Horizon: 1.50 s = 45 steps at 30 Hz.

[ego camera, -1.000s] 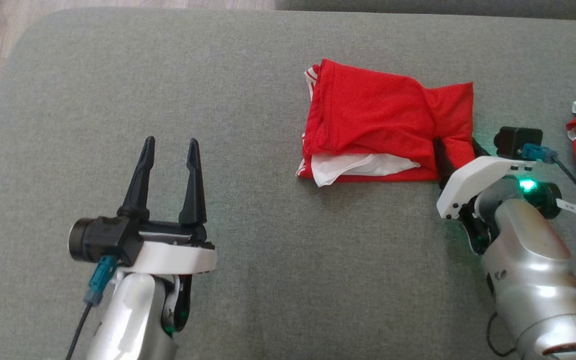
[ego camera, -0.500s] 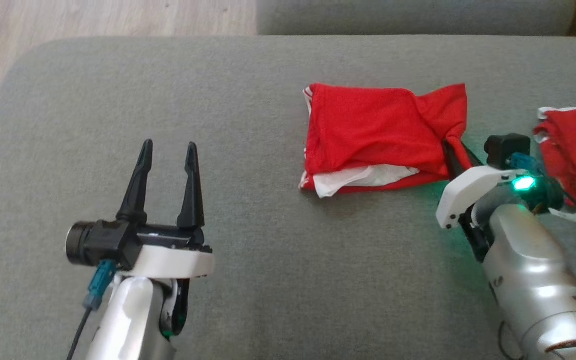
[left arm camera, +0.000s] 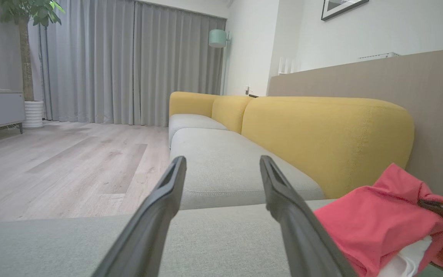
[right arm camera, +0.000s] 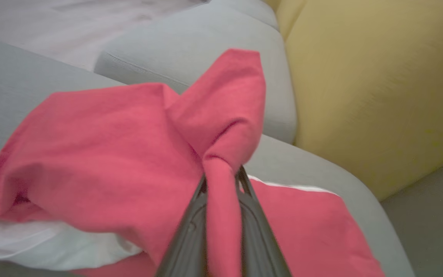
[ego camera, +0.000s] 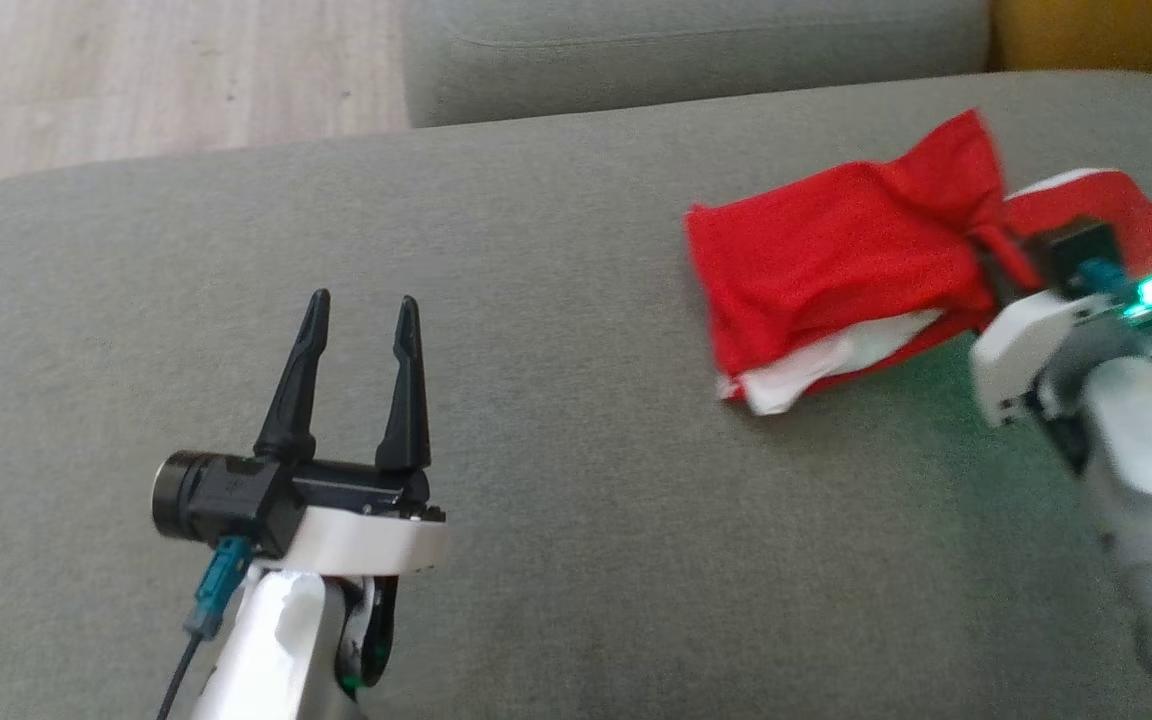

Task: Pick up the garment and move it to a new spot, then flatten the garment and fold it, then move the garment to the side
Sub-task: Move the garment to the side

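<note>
My right gripper (right arm camera: 222,176) is pinching the bunched-up edge of the red garment (ego camera: 836,250), which it is carrying over the grey sofa seat (ego camera: 536,300) toward the other red garment on the right, and my left gripper (ego camera: 363,300) hangs wide open, holding nothing, well apart from it.

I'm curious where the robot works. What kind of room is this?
Probably a home living room: a yellow-backed sofa, long grey curtains, a floor lamp and a wooden floor.
</note>
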Motion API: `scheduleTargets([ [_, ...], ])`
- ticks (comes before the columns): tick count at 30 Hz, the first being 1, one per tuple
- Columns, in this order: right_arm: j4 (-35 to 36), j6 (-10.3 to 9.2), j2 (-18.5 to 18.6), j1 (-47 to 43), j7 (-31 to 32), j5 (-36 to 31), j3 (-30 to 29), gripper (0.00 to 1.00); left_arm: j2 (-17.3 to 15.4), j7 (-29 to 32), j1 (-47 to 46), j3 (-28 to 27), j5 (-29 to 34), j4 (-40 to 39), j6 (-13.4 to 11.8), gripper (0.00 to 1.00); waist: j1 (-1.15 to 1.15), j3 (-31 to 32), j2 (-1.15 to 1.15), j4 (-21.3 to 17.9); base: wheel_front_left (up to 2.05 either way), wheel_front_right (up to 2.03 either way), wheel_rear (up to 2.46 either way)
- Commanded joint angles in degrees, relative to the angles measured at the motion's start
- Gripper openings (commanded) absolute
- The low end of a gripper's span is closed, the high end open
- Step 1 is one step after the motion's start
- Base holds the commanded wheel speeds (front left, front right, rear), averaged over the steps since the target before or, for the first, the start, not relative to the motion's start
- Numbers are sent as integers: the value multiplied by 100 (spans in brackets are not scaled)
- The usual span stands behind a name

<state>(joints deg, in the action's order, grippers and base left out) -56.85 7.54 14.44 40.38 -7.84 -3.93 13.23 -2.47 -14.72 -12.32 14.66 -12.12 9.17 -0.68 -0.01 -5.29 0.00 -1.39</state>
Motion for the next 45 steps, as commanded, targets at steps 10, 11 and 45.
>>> scheduleTargets([
  [10, 786, -5, 1551, 566, 811, 292, 250, 0, -41, -28, -360, -137, 51, -174, 74, 100, 1, -647, 0, -201, 0, 0, 0],
  [11, 799, -5, 1676, 587, 871, 270, 201, 0, -41, -28, -395, -151, 64, -174, 87, 100, 1, -717, 0, -185, 0, 0, 0],
  [45, 2330, -5, 810, -83, 725, -200, -1296, 100, -41, -28, -361, -391, -45, -120, 6, 100, 1, -162, 0, -124, 0, 0, 0],
])
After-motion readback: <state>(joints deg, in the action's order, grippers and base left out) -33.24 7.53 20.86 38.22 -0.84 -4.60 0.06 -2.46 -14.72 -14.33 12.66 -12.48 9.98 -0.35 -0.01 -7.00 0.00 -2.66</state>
